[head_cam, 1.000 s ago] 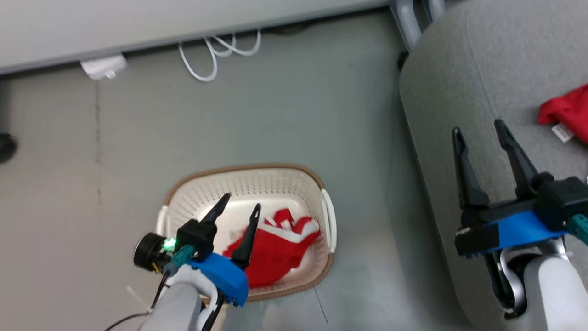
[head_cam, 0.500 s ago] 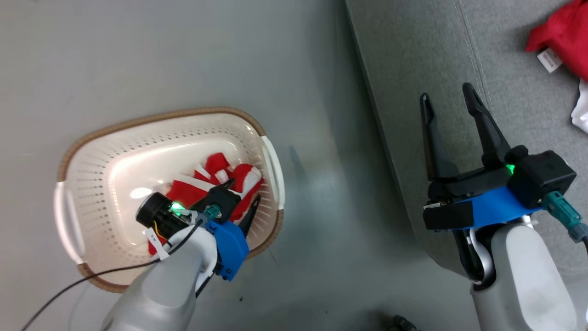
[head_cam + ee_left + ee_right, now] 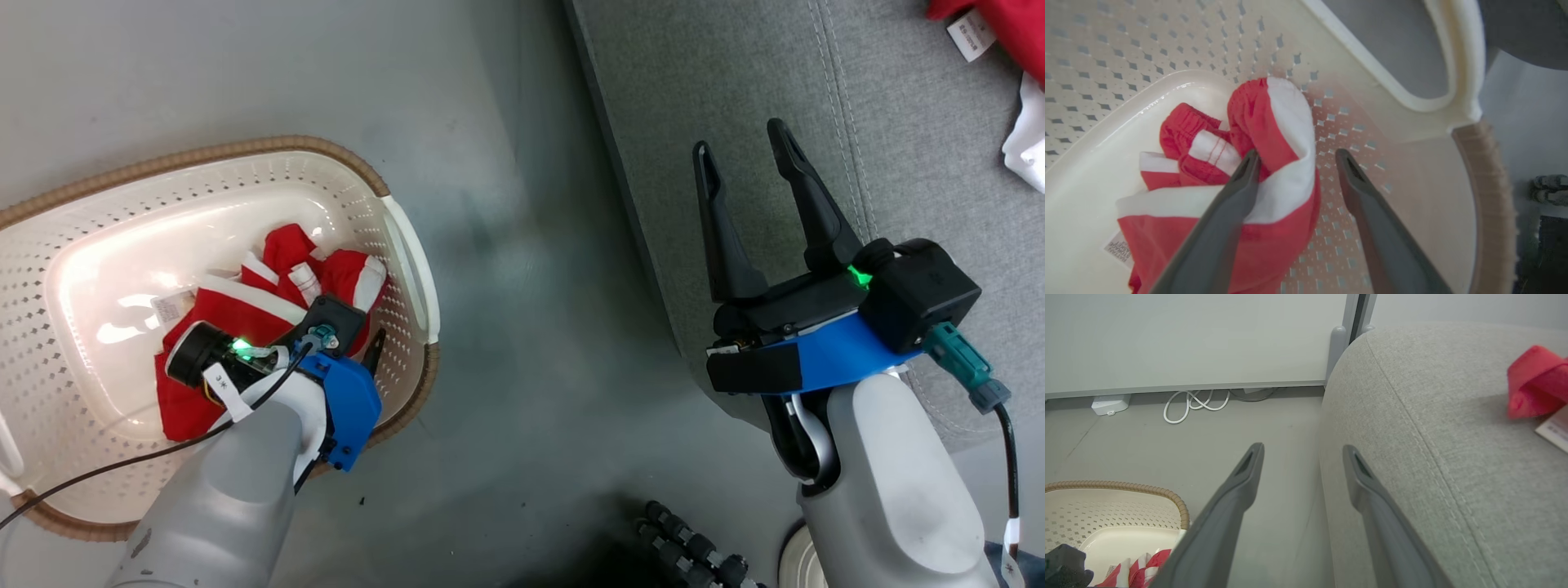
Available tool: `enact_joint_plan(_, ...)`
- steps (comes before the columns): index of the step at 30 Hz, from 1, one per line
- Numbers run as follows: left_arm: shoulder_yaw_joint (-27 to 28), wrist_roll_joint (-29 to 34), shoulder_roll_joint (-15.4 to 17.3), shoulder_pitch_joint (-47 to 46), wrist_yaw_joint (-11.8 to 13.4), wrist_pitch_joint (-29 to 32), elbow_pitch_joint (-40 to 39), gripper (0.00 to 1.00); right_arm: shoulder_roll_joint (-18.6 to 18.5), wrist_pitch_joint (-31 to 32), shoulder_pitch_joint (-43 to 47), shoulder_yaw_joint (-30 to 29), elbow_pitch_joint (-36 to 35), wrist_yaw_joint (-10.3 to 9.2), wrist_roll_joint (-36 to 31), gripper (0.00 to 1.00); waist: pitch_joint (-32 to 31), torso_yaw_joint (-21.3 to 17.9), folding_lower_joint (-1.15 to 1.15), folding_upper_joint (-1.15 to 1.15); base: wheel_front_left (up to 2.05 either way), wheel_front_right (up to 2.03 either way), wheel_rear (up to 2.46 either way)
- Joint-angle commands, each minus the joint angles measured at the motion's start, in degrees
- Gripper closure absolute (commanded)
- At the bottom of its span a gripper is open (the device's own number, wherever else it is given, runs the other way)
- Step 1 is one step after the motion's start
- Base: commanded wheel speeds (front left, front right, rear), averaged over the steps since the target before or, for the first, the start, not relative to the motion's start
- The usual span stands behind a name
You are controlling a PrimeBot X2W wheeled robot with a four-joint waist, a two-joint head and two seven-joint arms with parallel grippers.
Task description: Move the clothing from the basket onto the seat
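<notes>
**Jersey fold being straddled by the spread left gripper**

The left gripper [image 3: 1297, 155] is being held spread, low inside the basket, with nothing pinched yet. In the left wrist view a bunched fold of the red sports-jersey clothing with white striped trim [image 3: 1274, 122] is being straddled by its two dark fingers. One finger is lying against the cloth and the other is over the perforated wall.

The clothing is being kept in the right half of the cream-white perforated plastic basket with the brown woven-look rim [image 3: 204, 151]. Its long axis is running from near left to far right, and the bunched end is being met at the far right, just beside the white side handle [image 3: 408, 253].

Further right, across a strip of bare grey floor [image 3: 522, 245], the large grey fabric-upholstered seat [image 3: 735, 98] is being overhung at its left edge by the right gripper [image 3: 741, 140]. That gripper is likewise spread and empty, so the left arm is judged the nearer one for the lift. Another red garment [image 3: 1004, 24] is lying on the seat's far right.
</notes>
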Motion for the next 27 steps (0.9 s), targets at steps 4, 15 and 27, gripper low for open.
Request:
enact_joint_plan(4,-0.99,0.45,1.08,-1.05,0.95,2.55,1.62,0.0,0.3,-1.06,-1.38,0.47,0.96,-0.06,0.63,0.0,0.84,-0.71,-0.01,0.0,0.0,0.0,0.0)
enact_joint_plan(15,-1.73,-0.58,0.53,-1.43,0.85,3.29,2.61,1.0,0.32,-2.05,-1.91,0.61,2.86,-0.06,1.51,0.0,0.32,-0.57,-0.01,0.0,0.0,0.0,0.0)
enact_joint_plan(27,-1.73,-2.78,-1.41,-0.12,0.81,1.65,2.96,1.0,0.29,-2.22,-1.48,-0.43,4.56,-0.06,0.04,0.0,-4.18,2.16,-0.01,0.0,0.0,0.0,0.0)
